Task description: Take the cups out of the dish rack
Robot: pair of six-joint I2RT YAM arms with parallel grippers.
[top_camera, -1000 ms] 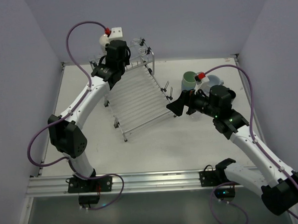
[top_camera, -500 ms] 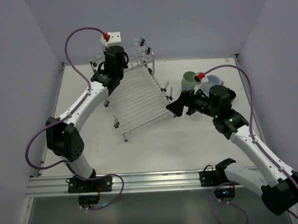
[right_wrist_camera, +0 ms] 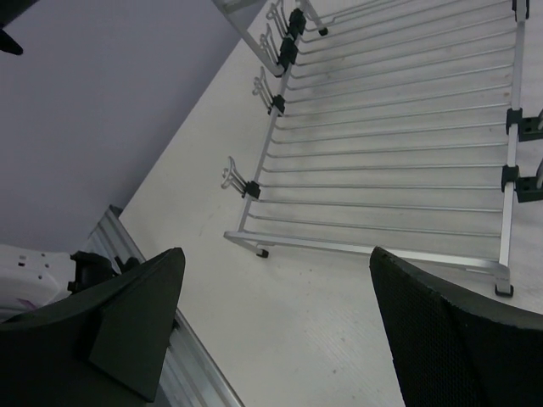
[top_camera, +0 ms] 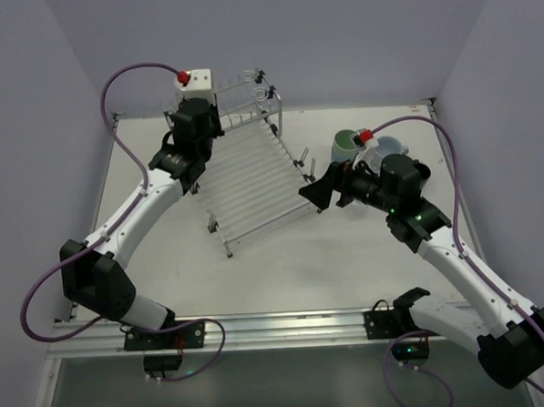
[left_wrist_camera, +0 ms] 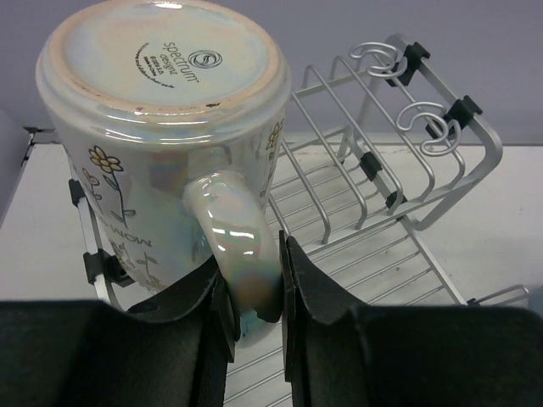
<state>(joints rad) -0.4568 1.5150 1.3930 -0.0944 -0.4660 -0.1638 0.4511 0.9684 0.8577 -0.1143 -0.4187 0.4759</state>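
Observation:
My left gripper (left_wrist_camera: 254,284) is shut on the handle of a pale grey pearly mug (left_wrist_camera: 161,110). The mug is upside down, base toward the camera, with flower prints on its side. It is held above the back left corner of the silver wire dish rack (left_wrist_camera: 386,170). In the top view the left gripper (top_camera: 188,126) is at the rack's (top_camera: 253,182) back left and the mug is hidden under the wrist. My right gripper (top_camera: 315,192) is open and empty beside the rack's right edge. A pale green tumbler (top_camera: 345,145) and a light blue tumbler (top_camera: 392,147) stand on the table behind it.
The rack's sloping bed (right_wrist_camera: 399,127) holds no cups in the right wrist view. Coiled wire loops (left_wrist_camera: 407,93) sit on the rack's back rail. The aluminium rail (top_camera: 260,327) runs along the table's near edge. Walls close in the left, back and right.
My left arm has swung left and slightly toward me with the mug, away from the rack's back rail. The right gripper has edged slightly left.

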